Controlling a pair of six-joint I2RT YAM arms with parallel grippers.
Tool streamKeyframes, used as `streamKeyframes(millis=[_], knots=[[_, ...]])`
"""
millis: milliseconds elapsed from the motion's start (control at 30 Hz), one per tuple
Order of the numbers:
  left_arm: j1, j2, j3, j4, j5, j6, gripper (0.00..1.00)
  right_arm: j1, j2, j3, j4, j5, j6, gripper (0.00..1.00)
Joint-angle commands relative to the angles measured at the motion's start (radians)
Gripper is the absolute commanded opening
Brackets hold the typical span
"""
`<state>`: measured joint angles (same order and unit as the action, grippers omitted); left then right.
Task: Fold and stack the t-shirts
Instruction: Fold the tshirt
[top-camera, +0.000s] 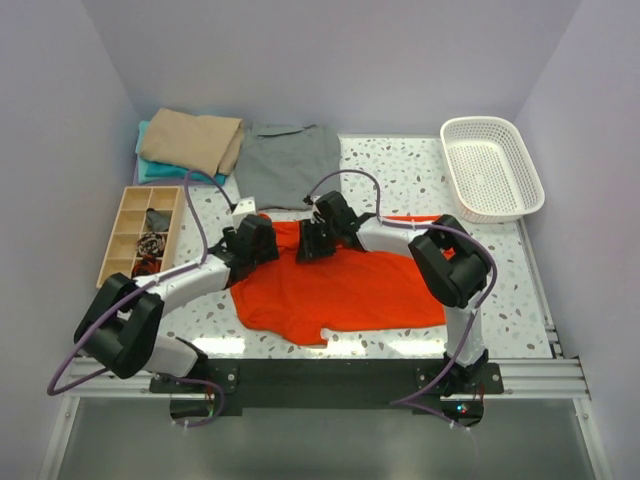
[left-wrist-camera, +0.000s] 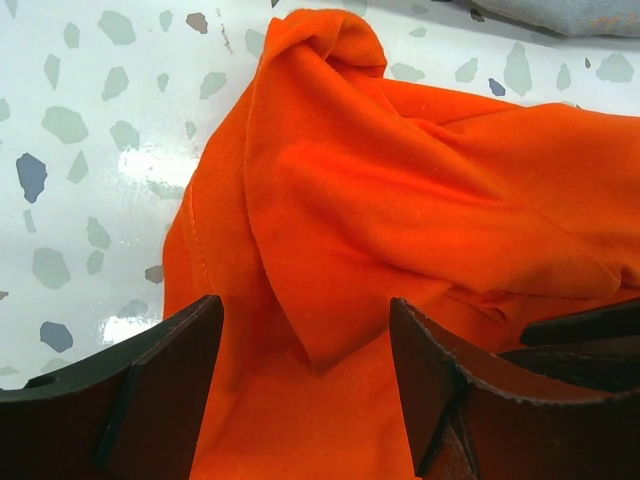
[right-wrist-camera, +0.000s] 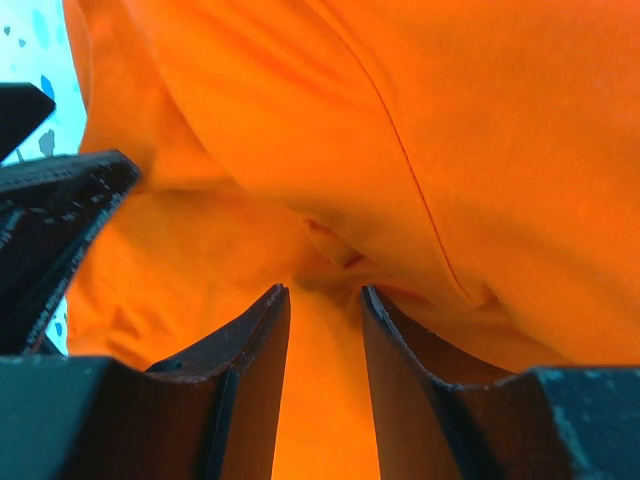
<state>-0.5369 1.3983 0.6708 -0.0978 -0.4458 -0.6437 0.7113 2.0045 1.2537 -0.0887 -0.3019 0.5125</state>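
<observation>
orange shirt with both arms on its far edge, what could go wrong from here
The orange shirt is bunched between the open left jaws, so closing may catch extra layers and skew the fold. The right jaws sit close beside them on the same edge; the two could collide.

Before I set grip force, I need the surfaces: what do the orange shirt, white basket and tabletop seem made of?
Orange shirt: soft matte knit cloth, probably cotton; it bunches in folds and shows a stitched seam.
White basket: looks like moulded plastic, with a regular mesh of holes.
Tabletop: glossy white with grey speckles, terrazzo-like; glare shows the sheen, stone or laminate unclear.
</observation>
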Motion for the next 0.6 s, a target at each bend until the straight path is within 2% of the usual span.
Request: streamKeyframes(millis=[0, 267, 533, 567], knots=[[0.002, 0.018, -0.008, 0.078, 0.002, 0.001, 0.72, 0.007, 0.011, 0.065, 0.020, 0.046, -0.020, 0.40], [0.002, 0.039, 0.012, 0.081, 0.007, 0.013, 0.72, 0.010, 0.033, 0.128, -0.037, 0.089, -0.034, 0.42], [0.002, 0.047, 0.015, 0.078, 0.002, 0.019, 0.72, 0.019, 0.082, 0.151, -0.082, 0.116, -0.046, 0.38], [0.002, 0.047, 0.016, 0.078, 0.002, 0.019, 0.72, 0.017, 0.083, 0.153, -0.085, 0.121, -0.048, 0.35]])
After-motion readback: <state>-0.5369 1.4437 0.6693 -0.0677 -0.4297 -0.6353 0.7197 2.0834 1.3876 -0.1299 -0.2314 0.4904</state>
